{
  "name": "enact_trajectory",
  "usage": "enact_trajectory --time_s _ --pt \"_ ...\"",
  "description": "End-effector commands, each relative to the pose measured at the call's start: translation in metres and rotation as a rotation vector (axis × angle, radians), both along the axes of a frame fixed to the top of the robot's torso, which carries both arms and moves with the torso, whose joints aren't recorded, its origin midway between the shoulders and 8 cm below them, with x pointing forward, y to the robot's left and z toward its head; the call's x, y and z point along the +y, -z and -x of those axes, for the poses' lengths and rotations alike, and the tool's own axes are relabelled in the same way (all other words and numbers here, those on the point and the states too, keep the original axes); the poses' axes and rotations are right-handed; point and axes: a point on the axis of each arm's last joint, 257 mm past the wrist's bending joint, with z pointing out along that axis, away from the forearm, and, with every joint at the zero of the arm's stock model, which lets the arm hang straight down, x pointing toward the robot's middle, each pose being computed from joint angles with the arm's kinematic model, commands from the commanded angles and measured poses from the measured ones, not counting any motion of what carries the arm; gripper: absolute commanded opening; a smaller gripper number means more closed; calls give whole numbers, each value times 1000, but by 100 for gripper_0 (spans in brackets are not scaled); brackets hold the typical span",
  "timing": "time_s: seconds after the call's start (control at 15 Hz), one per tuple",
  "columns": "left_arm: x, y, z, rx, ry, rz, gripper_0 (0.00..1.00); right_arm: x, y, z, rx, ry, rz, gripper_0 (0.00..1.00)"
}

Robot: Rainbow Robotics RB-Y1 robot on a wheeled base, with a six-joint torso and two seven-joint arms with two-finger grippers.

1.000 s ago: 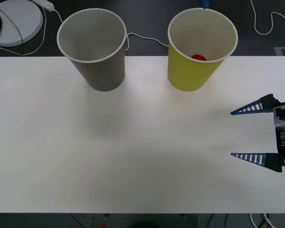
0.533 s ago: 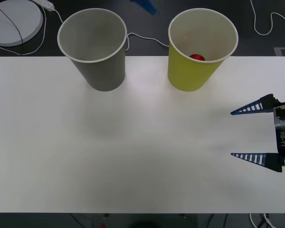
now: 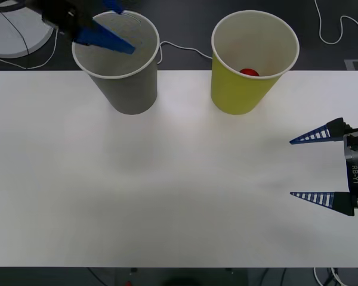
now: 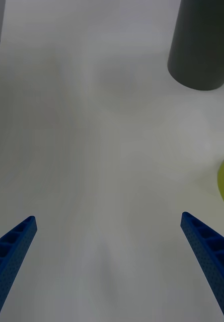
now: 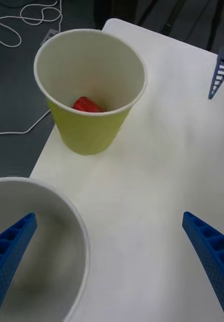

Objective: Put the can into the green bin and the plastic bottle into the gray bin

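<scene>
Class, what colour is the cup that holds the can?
Yellow-green cup, white rim; clearest in the left wrist view.

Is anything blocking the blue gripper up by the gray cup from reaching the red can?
Only the cup's own wall. The can lies deep in the green bin; the open left gripper hovers over the gray bin, with open air between.

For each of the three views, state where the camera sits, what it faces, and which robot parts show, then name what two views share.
Front: above the arms, facing down at the table; gray bin, green bin, left gripper, right gripper.
Right wrist: over the table, open fingers low.
Left wrist: above the gray bin's rim, the can in the green bin.
Shared: both wrist views show both bins.
</scene>
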Motion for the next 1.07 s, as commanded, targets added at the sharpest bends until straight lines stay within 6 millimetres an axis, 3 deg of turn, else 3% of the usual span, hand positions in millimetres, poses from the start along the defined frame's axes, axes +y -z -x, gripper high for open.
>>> enact_trajectory --time_s 0.07,0.73,1.07 --pt "28 20 22 -41 60 -33 100 0 0 0 0 0 0 100" --pt "99 104 68 -149 232 -138 100 0 0 0 0 0 0 100" --pt "126 138 92 -177 296 -165 100 0 0 0 0 0 0 100"
